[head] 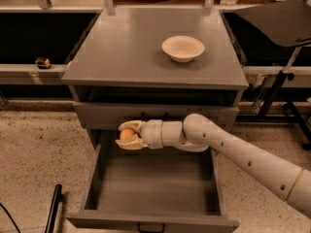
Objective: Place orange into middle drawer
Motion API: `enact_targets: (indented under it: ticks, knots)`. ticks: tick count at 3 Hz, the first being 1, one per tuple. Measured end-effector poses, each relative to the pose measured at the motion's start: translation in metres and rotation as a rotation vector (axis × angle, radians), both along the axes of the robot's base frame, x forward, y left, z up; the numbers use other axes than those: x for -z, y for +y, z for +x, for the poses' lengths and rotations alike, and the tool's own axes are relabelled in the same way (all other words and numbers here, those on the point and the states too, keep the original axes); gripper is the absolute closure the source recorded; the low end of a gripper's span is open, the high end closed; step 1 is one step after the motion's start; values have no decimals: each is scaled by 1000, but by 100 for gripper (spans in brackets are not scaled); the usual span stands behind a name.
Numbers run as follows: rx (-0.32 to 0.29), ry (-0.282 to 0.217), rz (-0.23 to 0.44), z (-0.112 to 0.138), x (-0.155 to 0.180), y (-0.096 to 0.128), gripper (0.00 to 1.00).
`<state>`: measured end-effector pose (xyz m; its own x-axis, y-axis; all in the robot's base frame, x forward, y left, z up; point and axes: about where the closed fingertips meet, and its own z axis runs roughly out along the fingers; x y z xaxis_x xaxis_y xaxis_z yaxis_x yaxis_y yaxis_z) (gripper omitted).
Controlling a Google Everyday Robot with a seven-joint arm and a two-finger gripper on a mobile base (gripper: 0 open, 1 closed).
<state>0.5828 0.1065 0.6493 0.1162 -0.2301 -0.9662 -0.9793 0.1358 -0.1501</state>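
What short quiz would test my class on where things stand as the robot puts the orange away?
1. True or false: the orange lies on the bottom of the middle drawer.
2. Where is the white bowl? A: on the cabinet top. B: inside the drawer. C: on the speckled floor.
3. Missing word: the middle drawer is pulled ___.

Key
1. False: the gripper holds it above the drawer's back left corner.
2. A.
3. Open.
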Motion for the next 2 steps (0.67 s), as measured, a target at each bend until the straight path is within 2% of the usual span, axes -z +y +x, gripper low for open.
enact_targets:
  ticks: [1, 2]
  knots:
    - [4, -8, 4, 1, 5, 1, 100]
    - [-52, 13, 10, 3, 35, 15, 100]
